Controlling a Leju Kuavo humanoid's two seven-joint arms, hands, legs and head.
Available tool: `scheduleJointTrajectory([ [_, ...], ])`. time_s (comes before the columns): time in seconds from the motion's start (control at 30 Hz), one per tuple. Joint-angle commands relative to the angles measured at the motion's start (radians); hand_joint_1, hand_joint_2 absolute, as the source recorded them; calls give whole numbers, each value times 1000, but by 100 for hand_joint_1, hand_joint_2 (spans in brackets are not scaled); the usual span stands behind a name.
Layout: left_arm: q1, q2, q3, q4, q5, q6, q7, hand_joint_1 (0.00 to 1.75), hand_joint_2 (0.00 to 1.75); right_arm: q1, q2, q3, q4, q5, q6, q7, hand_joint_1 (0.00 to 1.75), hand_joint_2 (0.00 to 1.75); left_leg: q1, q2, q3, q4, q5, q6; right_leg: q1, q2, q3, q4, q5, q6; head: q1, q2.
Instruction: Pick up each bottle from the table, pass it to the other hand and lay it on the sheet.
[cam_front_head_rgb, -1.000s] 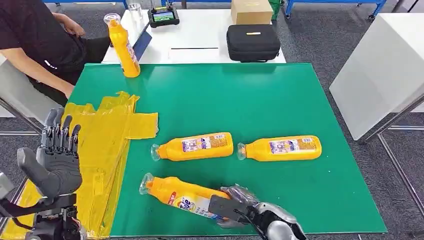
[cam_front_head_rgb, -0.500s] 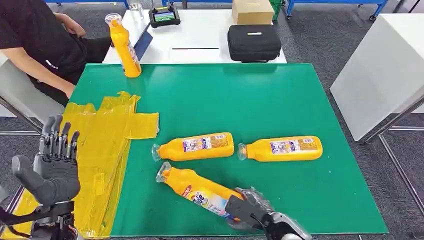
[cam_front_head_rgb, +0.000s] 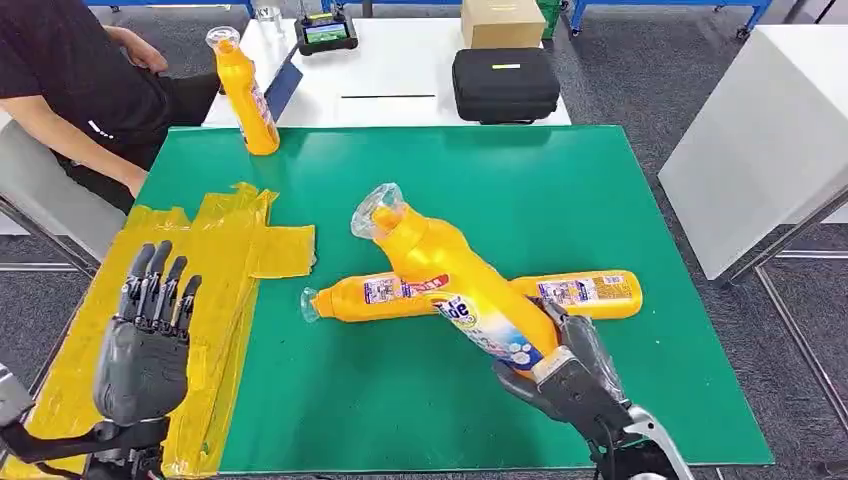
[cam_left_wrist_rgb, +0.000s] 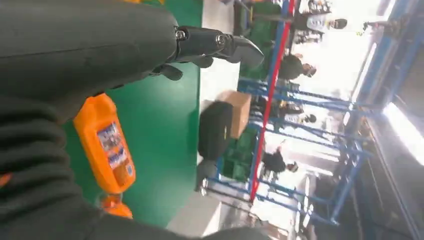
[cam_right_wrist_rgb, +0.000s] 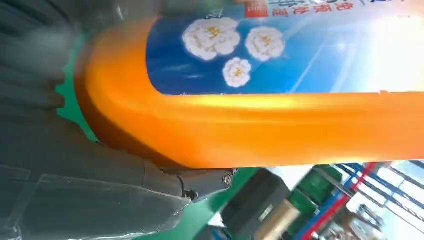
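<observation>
My right hand (cam_front_head_rgb: 566, 384) grips the base of an orange bottle (cam_front_head_rgb: 452, 283) with a blue label and holds it in the air above the green mat (cam_front_head_rgb: 400, 400). The bottle is tilted, with its clear cap (cam_front_head_rgb: 377, 207) pointing up and away. Up close, the same bottle (cam_right_wrist_rgb: 260, 115) lies across my right hand (cam_right_wrist_rgb: 90, 175). Two more orange bottles lie on the mat, one (cam_front_head_rgb: 372, 294) partly behind the raised one and one (cam_front_head_rgb: 596, 291) to its right. A further bottle (cam_front_head_rgb: 246, 94) stands at the mat's far left corner. My left hand (cam_front_head_rgb: 146, 340) is open over the yellow sheet (cam_front_head_rgb: 222, 262). A lying bottle (cam_left_wrist_rgb: 105, 145) shows beyond my left hand (cam_left_wrist_rgb: 80, 55).
A person (cam_front_head_rgb: 70, 75) sits at the far left beside the table. On the white table behind the mat stand a black case (cam_front_head_rgb: 505, 83), a cardboard box (cam_front_head_rgb: 503, 21) and a small screen device (cam_front_head_rgb: 327, 32). Another white table (cam_front_head_rgb: 765, 130) stands close on the right.
My right hand has lifted the bottle off the mat and swung its neck up and away. My left hand has turned and moved to the right over the sheet.
</observation>
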Motion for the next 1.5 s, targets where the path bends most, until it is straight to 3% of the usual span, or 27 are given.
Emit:
scheduleJointTrajectory([
  [0.03,-35,27,-59,66,35,4,-1,0,175,-49,31,-31,-86,-32,28,26,175,175,0,0,2,-1,-1,-2,0,-1,2,0,-1,0,0,0],
  [0.9,-74,35,-117,110,140,-29,5,0,175,-151,35,61,-10,-46,-34,49,175,175,1,2,2,-1,-1,-3,0,0,2,-1,0,0,0,0],
  [1.03,-134,28,-161,149,215,-48,29,0,175,-213,43,109,18,-27,-38,88,175,175,1,1,3,-1,-1,-4,1,0,3,-1,-1,0,0,0],
  [1.1,-211,126,-209,215,281,-66,33,0,175,-244,49,147,47,-4,-36,118,175,175,1,1,3,-1,-1,-4,1,0,3,-1,0,0,0,0],
  [1.13,-192,66,-170,213,341,-79,17,0,175,-250,45,159,56,-2,-38,123,175,175,0,0,2,-2,1,-2,0,-1,2,-1,0,0,0,0],
  [1.17,-187,51,-180,195,324,-75,28,0,175,-255,46,166,67,1,-39,128,175,175,1,0,4,-2,0,-4,0,-2,4,-2,0,0,0,0],
  [1.27,-248,145,-218,250,362,-84,13,0,175,-299,61,199,115,17,-35,149,175,175,1,2,3,-1,0,-3,1,1,3,-1,0,0,0,0],
  [1.5,-320,122,-261,266,383,-85,32,0,175,-404,91,270,235,49,-20,198,175,175,1,2,2,-1,1,-2,1,1,2,0,1,0,0,0],
])
